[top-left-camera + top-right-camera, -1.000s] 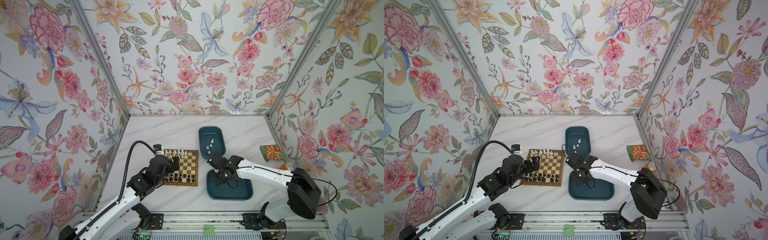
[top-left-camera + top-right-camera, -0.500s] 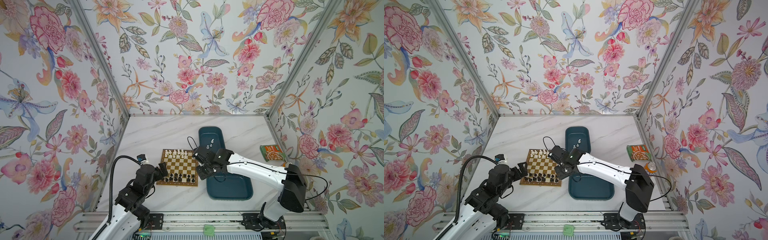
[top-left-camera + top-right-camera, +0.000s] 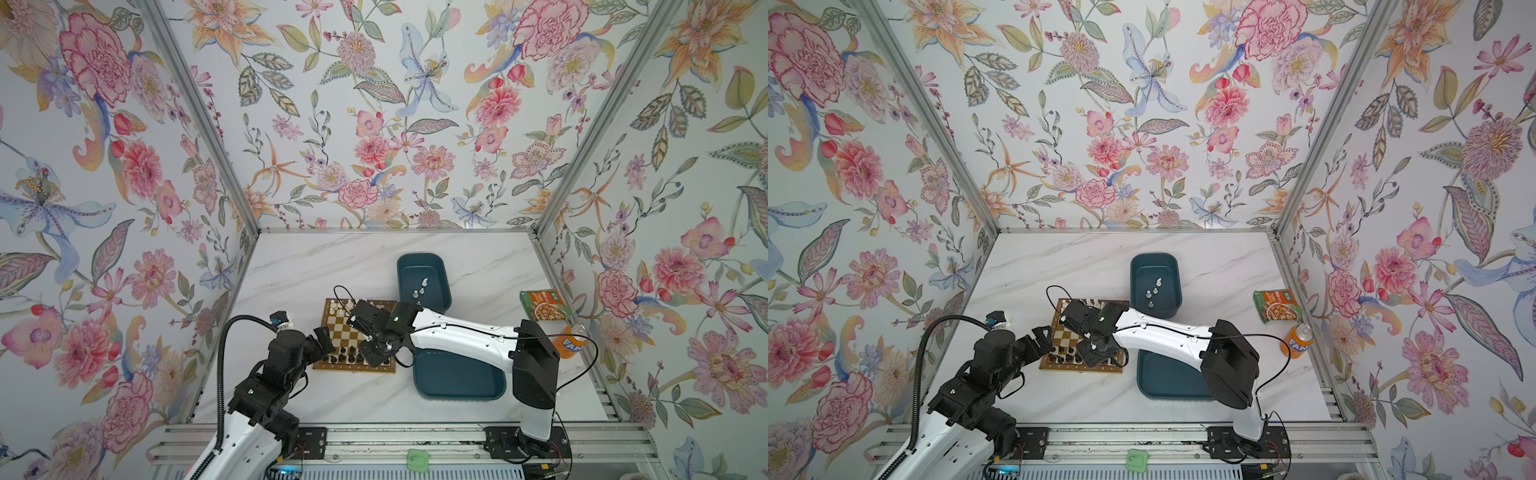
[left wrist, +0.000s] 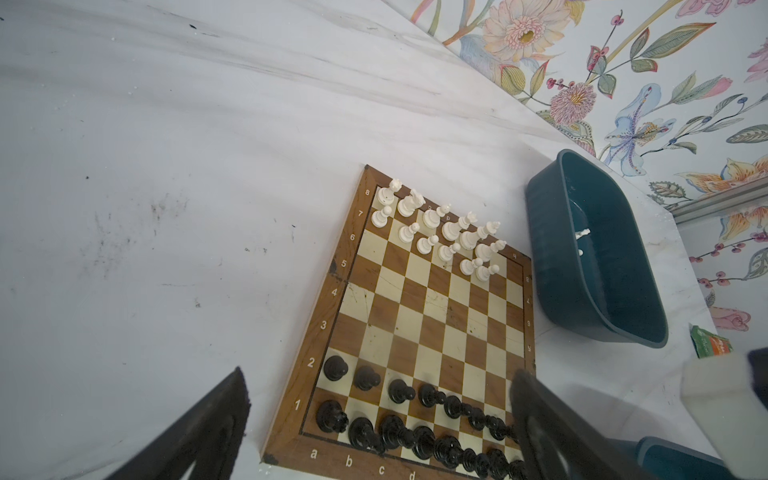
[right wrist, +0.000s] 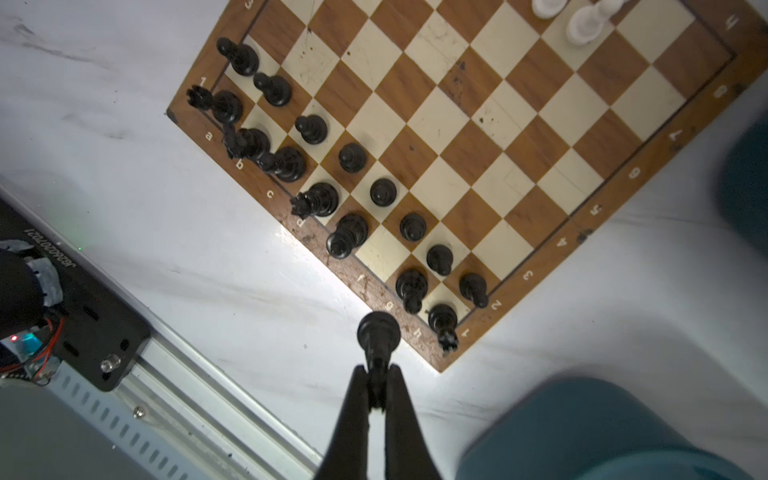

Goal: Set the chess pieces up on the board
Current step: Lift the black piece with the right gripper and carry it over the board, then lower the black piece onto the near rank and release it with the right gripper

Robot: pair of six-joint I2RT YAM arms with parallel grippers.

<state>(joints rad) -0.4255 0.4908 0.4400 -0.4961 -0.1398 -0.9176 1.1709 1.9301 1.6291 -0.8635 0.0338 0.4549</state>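
A white marble-patterned tabletop carries two dark teal rounded-rectangular plastic tubs, set apart from each other: the far tub toward the back wall and the near tub toward the front. Near the right edge lies a flat green-and-orange food packet, and an orange soda can stands just in front of it. Floral wallpaper covers the three walls. A small green tab sits on the aluminium rail.

The marble table bears the board, a far tub, a near tub, a packet, a can.

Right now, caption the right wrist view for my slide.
Right gripper pinches a black chess piece close to the board.
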